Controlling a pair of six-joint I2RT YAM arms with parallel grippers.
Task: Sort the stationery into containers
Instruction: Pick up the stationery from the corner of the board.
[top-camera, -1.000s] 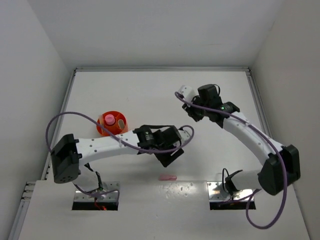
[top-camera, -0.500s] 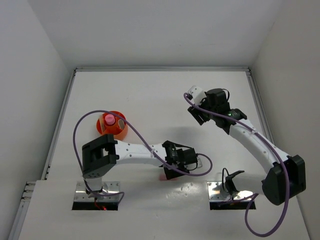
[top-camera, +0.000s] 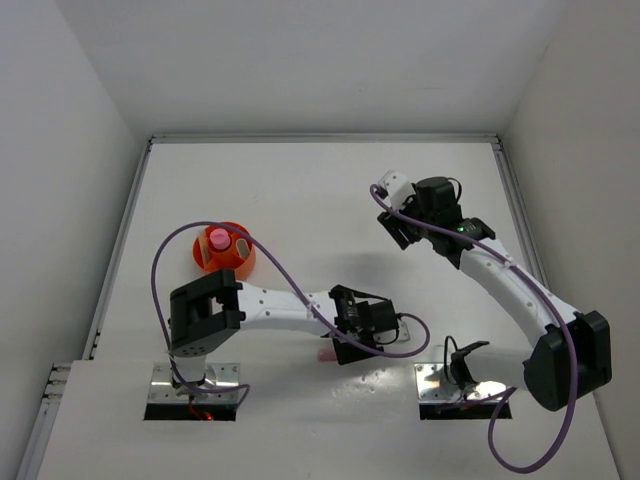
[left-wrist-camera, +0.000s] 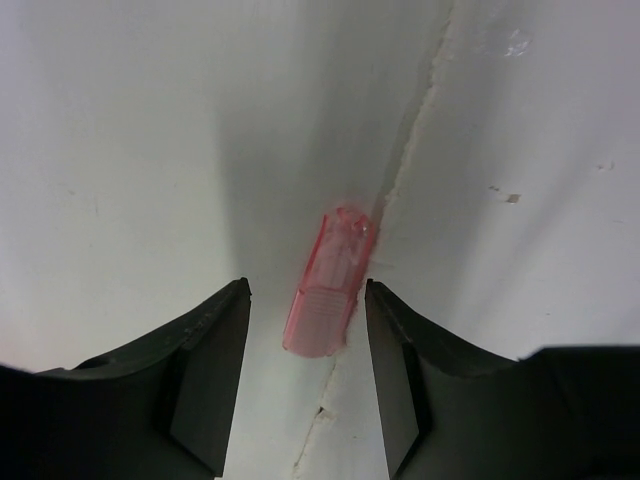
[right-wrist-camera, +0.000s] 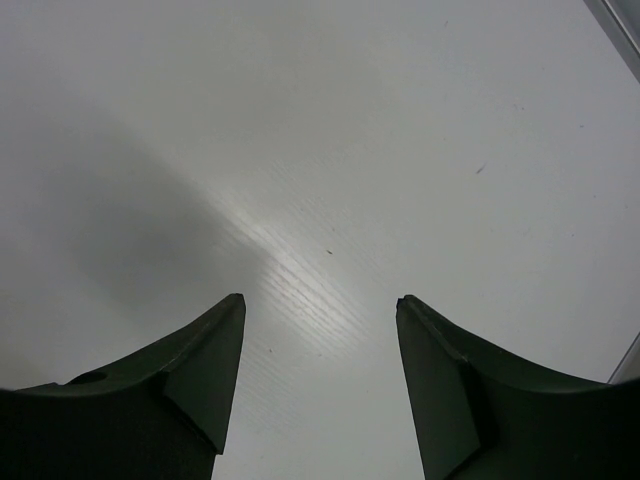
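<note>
Count: one pink bar (left-wrist-camera: 325, 285) within spread left pincer (left-wrist-camera: 305, 300); one orange tub (top-camera: 241, 263).

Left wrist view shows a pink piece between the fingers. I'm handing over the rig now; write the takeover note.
Left gripper: open, low over the table, jaws either side of the pink bar, not closed on it.
Right gripper: open, empty, above bare table.
Orange tub: on the table's left side, with a pink-capped tube inside.
Done: that tube is sorted.
Left: close on the pink bar and carry it to the tub. No other loose stationery is in view.
</note>
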